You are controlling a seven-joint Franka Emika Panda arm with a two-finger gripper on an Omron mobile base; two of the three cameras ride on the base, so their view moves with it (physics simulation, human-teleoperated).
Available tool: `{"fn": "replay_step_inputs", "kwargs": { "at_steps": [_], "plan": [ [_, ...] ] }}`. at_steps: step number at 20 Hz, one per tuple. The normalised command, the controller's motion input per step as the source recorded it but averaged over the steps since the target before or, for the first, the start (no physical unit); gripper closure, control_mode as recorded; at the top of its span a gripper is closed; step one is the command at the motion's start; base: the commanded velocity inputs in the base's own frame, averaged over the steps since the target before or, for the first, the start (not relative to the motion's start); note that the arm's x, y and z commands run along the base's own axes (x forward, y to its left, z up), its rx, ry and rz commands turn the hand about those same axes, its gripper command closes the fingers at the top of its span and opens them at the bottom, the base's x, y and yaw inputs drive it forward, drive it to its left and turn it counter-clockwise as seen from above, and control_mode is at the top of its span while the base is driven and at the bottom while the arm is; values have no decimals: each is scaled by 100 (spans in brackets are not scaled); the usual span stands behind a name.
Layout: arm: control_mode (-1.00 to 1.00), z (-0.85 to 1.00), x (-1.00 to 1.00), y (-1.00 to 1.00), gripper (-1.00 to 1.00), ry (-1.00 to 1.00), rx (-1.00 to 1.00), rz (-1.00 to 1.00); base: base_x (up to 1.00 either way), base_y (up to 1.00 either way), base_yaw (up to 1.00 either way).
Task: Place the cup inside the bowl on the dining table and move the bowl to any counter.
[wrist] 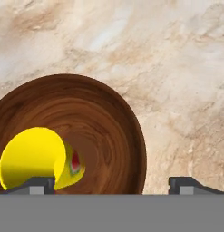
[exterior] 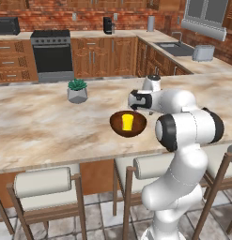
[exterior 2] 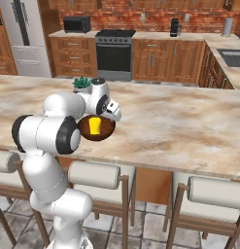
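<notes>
Cup (wrist: 34, 156) and fingers first: in the hand view the two dark fingertips (wrist: 38, 185) rise at the bottom edge, one at lower left and one at lower right, spread wide apart with nothing between them. The gripper (wrist: 114, 185) is open and holds nothing. The left fingertip lies just at the lower edge of the yellow cup, which fills the lower left of that frame, its red mark showing on the side toward the centre. The right fingertip stands over the bare marble, just outside the rim of the bowl (wrist: 109, 136).

The cup sits upright inside the brown wooden bowl, off to one side of its middle. In the left base view the cup (exterior: 127, 122) shows in the bowl (exterior: 118, 127) at frame centre, with the robot's hand just to the upper right above it. The bowl rests on the dining table (exterior: 37, 126), near its front edge. A grey plant pot (exterior: 77, 93) stands on the same table, up and to the left, well apart from the bowl. Chairs (exterior: 42, 185) line the table's near side at the bottom of the frame.
</notes>
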Motion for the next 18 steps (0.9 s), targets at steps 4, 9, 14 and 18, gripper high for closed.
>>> {"fn": "replay_step_inputs", "kwargs": {
  "at_steps": [4,9,14,18],
  "plan": [
    [-100,0,0,-42,-100,0,0,11,0,0,0],
    [-100,0,0,-35,-100,0,2,13,0,0,0],
    [-100,0,0,-13,-100,0,8,16,0,0,0],
    [-100,0,0,0,-100,1,15,18,0,0,0]
  ]
}}
